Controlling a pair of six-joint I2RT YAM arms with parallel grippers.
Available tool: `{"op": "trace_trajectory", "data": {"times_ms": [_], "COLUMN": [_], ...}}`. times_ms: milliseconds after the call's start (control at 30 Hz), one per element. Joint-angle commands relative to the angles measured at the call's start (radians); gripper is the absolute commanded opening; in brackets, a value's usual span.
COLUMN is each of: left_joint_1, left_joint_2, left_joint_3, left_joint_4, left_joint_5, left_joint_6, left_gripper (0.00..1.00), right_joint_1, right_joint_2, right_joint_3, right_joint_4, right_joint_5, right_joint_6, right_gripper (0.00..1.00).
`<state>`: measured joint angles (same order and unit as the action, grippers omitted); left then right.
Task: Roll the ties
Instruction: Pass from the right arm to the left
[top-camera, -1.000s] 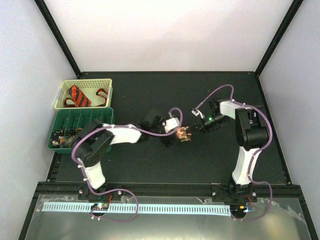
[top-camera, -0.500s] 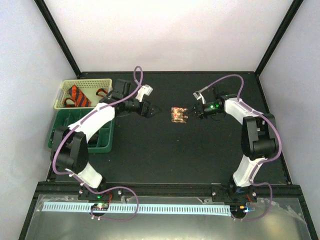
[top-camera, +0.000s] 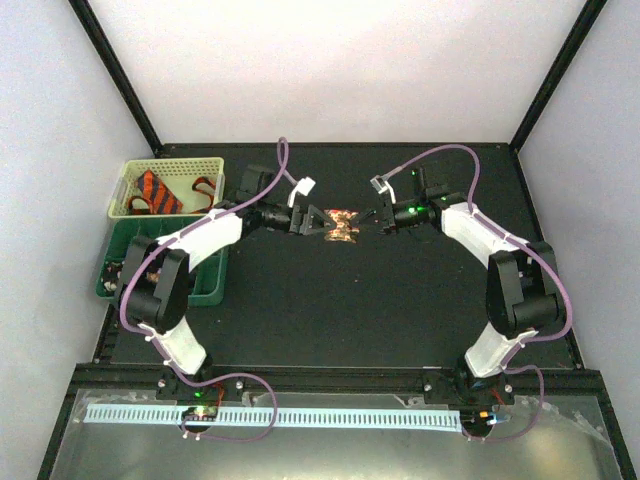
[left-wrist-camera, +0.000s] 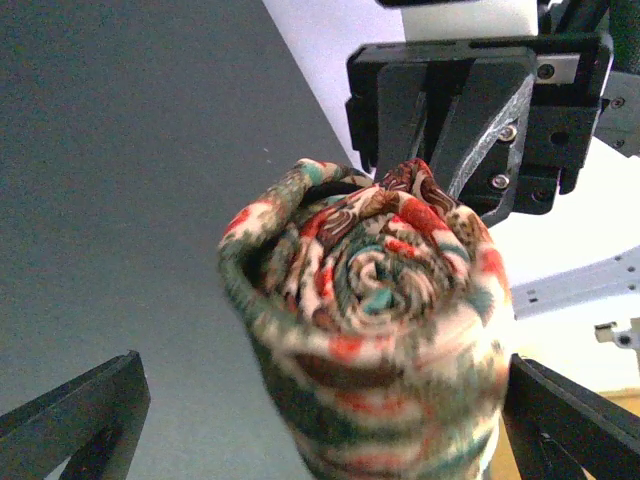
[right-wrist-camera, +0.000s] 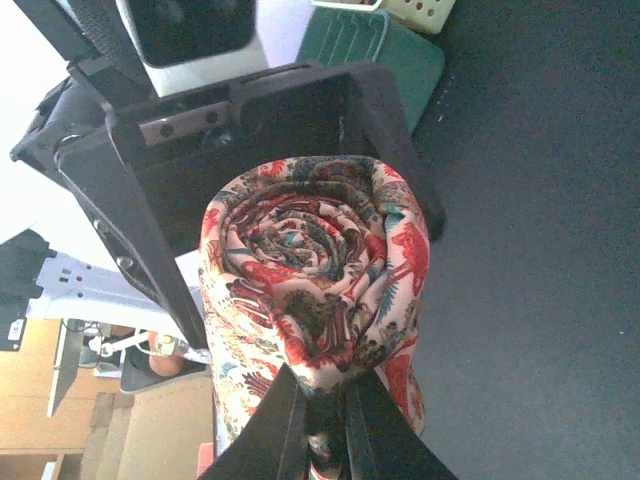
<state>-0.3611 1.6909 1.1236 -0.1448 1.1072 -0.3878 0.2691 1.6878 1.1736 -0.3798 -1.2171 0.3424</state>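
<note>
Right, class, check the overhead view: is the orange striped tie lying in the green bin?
No, the orange striped tie sits in the cream basket just behind the green bin.

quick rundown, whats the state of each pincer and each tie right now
left pincer: open, fingers either side of the speckled tie
right pincer: shut on the speckled tie
speckled tie: rolled into a coil, held by the right pincer
orange striped tie: bunched in the pale basket, not coiled

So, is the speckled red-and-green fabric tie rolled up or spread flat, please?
Rolled up: the speckled fabric tie shows tight spiral layers in both wrist views.
</note>
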Motion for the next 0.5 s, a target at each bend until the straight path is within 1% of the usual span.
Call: {"op": "trace_trajectory", "data": {"times_ms": [0,133,267,467], "left_joint_1": [-0.033,-0.053,-0.061,-0.067], "left_joint_2": [0.039,0.054,0.059,0.060], "left_joint_3": [0.037,0.038,0.037,0.025], "left_joint_4": [0.095,0.124,0.135,0.205], "left_joint_5": [0.102,0.120,0.123,0.120], "left_joint_6": [-0.092,-0.111,-0.120,-0.172], "left_gripper": [0.99,0.98,0.93,0.87], "right_joint_1": [0.018,0.022,0.024,0.040], "right_joint_2": [-0.020,-0.004,0.008,0.000], "right_joint_3": [-0.006,0.010,0.028,0.004], "right_joint_4": [0.075,0.086,0.087,0.099], "right_joint_5": [-0.036,-0.033,-0.032,-0.032], "right_joint_6": [0.053,0.061,0.065,0.074], "right_gripper": [0.01,0.01,0.01,0.01]}}
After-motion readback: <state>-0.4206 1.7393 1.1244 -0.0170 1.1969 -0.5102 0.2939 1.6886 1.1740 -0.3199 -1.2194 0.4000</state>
